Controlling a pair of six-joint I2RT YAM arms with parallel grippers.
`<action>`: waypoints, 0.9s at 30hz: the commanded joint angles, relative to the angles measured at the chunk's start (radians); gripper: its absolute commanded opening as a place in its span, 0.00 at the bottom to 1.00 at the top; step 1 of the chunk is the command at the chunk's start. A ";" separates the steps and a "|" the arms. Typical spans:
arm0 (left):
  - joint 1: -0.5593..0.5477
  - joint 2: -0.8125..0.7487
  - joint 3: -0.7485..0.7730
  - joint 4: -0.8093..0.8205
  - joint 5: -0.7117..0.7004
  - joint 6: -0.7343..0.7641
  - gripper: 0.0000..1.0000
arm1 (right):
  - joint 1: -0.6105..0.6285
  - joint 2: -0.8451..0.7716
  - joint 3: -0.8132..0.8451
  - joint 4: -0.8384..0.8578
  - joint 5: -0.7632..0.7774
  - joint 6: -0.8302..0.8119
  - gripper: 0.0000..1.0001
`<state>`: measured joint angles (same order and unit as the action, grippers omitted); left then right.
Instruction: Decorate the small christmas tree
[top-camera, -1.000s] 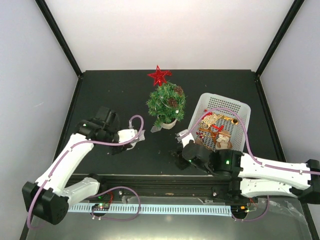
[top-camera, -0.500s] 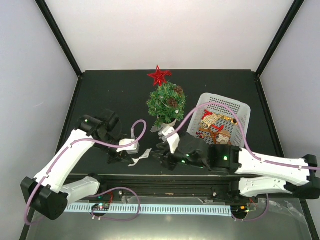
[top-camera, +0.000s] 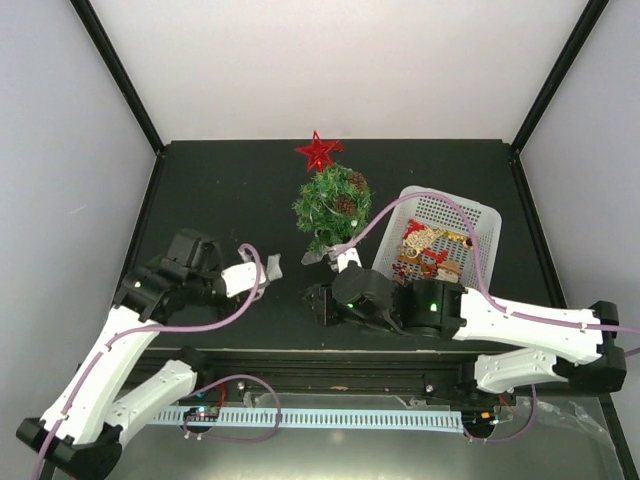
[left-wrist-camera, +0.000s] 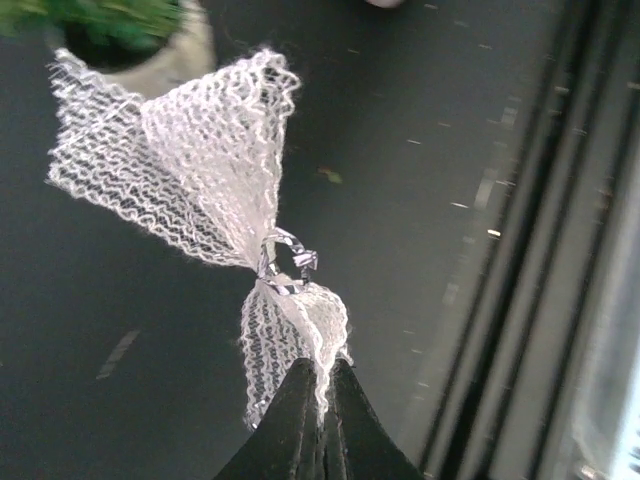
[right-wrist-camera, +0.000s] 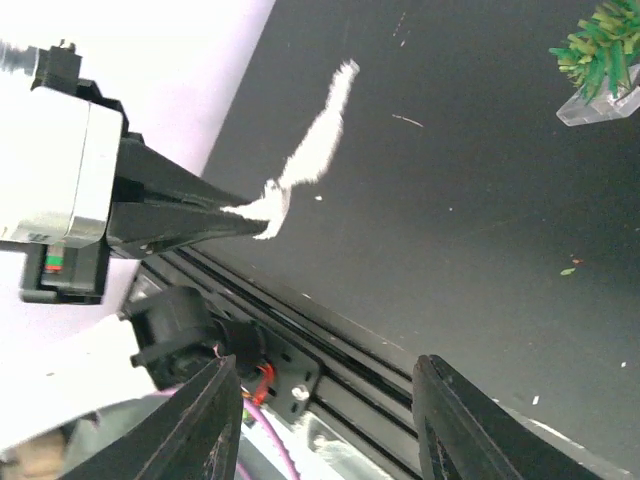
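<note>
Two sets of jaws are shown facing each other over the front of the counter (top-camera: 210, 190). The left jaws are closed tight on the lower tail of a white mesh bow (left-wrist-camera: 200, 170). Its silver-tied waist and upper loops hang free beyond the tips. The right jaws are held about half apart, with nothing between them. In the right wrist view the bow and the left jaws are seen toward the left.

Within the last second the right arm (top-camera: 520, 322) has been swung away from the white basket (top-camera: 485, 215) and brought to the middle front of the counter. The other ornaments (top-camera: 430, 250) are left lying in the basket. Over the same interval the left arm (top-camera: 110, 340) has been refolded, and the bow has been lifted a little.

The tree stands upright in its pale pot (left-wrist-camera: 180, 60) toward the back of the counter, just left of the basket. A red star (top-camera: 319, 151) is seen at its top and pine cones among its branches. The bow is near the tree but not touching it.

The change is judged to mark the bow as the next decoration. Either a handover to the right jaws or a two-armed placement may be in preparation, and which one cannot be told. The bow is not yet hung.
</note>
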<state>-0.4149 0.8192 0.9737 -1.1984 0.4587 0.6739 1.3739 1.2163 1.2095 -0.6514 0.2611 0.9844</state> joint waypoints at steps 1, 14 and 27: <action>-0.007 -0.076 -0.007 0.195 -0.231 -0.182 0.02 | 0.005 -0.036 0.030 0.017 0.063 0.243 0.49; -0.007 -0.001 0.171 0.126 -0.170 -0.328 0.02 | 0.004 0.221 0.228 0.165 0.054 0.381 0.47; -0.005 -0.033 0.169 0.109 -0.058 -0.376 0.02 | -0.064 0.197 0.102 0.368 0.061 0.448 0.46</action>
<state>-0.4152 0.8028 1.1263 -1.0664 0.3557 0.3317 1.3167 1.4269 1.3201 -0.3740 0.2916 1.4105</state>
